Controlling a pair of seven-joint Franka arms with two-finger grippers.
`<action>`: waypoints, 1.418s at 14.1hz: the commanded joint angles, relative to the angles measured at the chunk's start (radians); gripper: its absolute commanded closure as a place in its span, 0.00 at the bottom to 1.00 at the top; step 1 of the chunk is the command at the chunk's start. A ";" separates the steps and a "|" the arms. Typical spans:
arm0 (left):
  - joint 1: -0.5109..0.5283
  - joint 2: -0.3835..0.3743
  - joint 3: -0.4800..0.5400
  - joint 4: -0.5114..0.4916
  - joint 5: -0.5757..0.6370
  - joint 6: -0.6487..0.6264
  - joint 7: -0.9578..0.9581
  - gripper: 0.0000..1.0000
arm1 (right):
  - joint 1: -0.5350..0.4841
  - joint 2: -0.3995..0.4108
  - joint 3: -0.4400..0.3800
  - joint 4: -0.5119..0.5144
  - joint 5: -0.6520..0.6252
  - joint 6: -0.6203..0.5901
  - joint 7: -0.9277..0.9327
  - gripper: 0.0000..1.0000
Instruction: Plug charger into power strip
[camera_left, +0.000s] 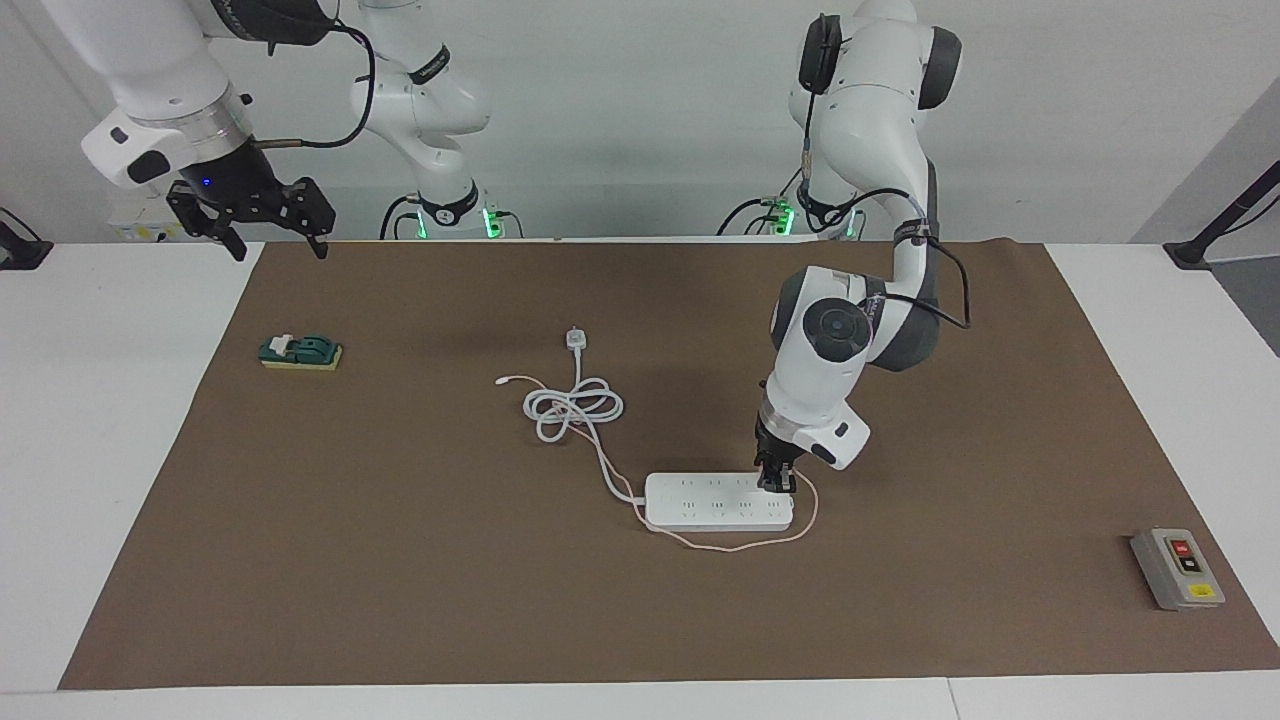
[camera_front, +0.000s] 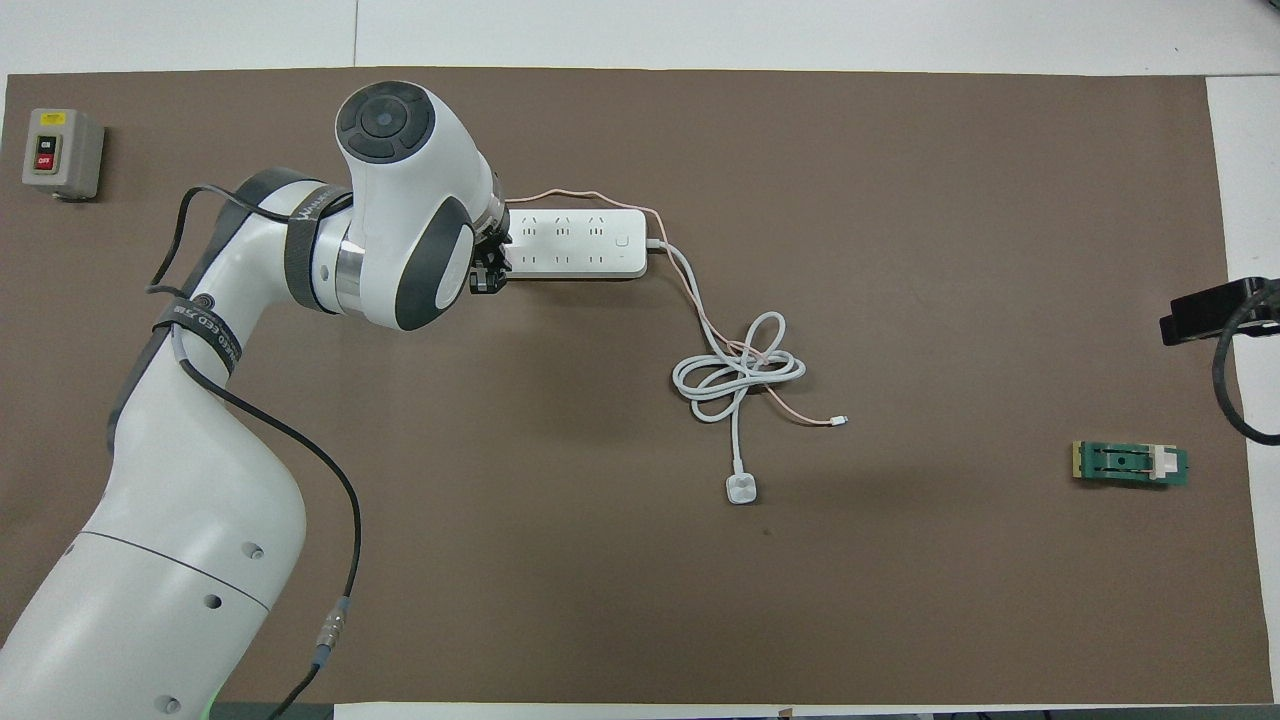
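Observation:
The white power strip (camera_left: 715, 503) (camera_front: 580, 243) lies flat on the brown mat, toward the left arm's end. My left gripper (camera_left: 778, 482) (camera_front: 487, 272) points down onto the strip's end nearest the left arm, in the socket row nearer to the robots. It is shut on the charger, whose pink cube is hidden between the fingers. The charger's thin pink cable (camera_left: 740, 546) (camera_front: 580, 195) loops out from the gripper, around the strip, and ends near the coiled white cord. My right gripper (camera_left: 270, 235) waits open in the air over the mat's edge at the right arm's end.
The strip's thick white cord lies coiled (camera_left: 575, 408) (camera_front: 740, 375) with its small white plug (camera_left: 575, 339) (camera_front: 741, 489) nearer to the robots. A grey button box (camera_left: 1177, 568) (camera_front: 62, 152) sits at the left arm's end, a green block (camera_left: 300, 352) (camera_front: 1130, 463) at the right arm's end.

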 joint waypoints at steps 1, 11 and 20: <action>-0.001 0.036 0.005 -0.006 0.001 -0.041 0.025 1.00 | -0.018 -0.016 0.012 -0.021 0.016 0.010 0.014 0.00; 0.006 0.102 0.003 0.077 0.004 -0.102 0.028 1.00 | -0.018 -0.016 0.012 -0.019 0.016 0.008 0.013 0.00; 0.004 0.079 0.005 0.080 0.002 -0.137 0.112 0.29 | -0.018 -0.016 0.012 -0.021 0.016 0.008 0.010 0.00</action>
